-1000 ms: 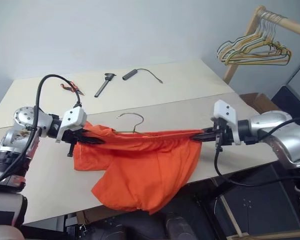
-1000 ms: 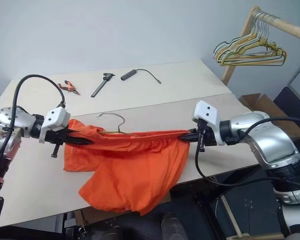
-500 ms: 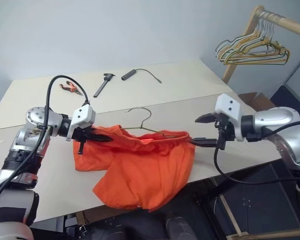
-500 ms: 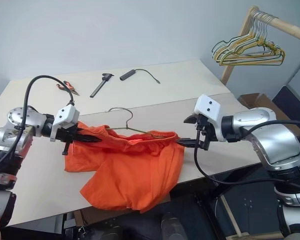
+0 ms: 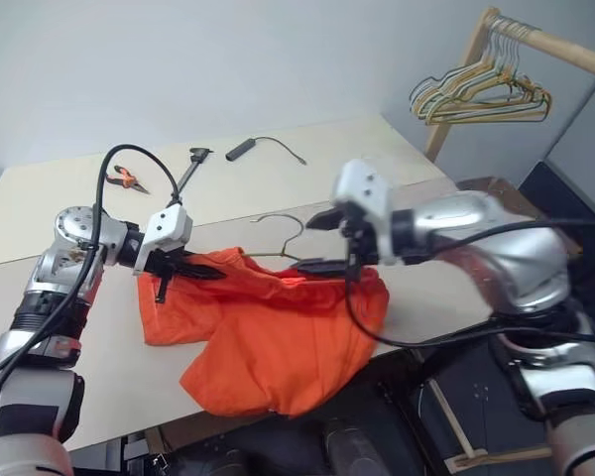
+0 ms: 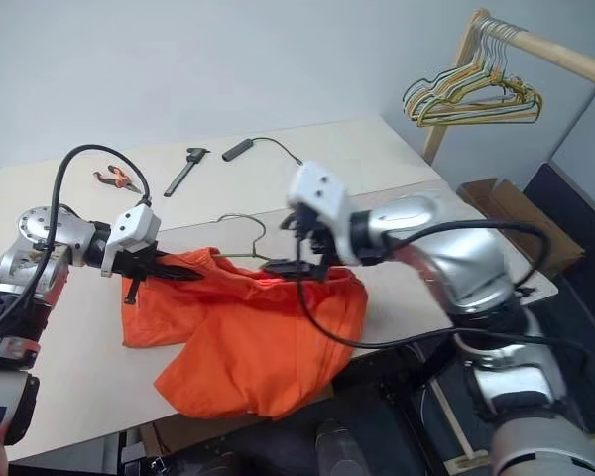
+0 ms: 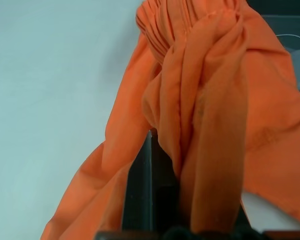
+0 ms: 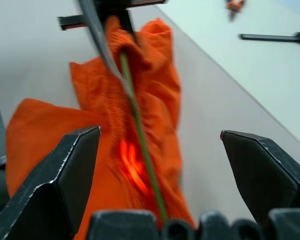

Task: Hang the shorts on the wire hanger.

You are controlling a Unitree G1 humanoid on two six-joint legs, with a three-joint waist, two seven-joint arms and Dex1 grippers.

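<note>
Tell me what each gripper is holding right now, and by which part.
The left gripper is shut on the shorts, pinching a bunched end of the gathered waistband. The right gripper is open above the waistband's other end and holds nothing.

No legible text or markings

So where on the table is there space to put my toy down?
The table's far right corner, past the black cable, is bare. So is the near left strip beside the shorts. The middle is crowded with the shorts, wire hanger and both grippers.
</note>
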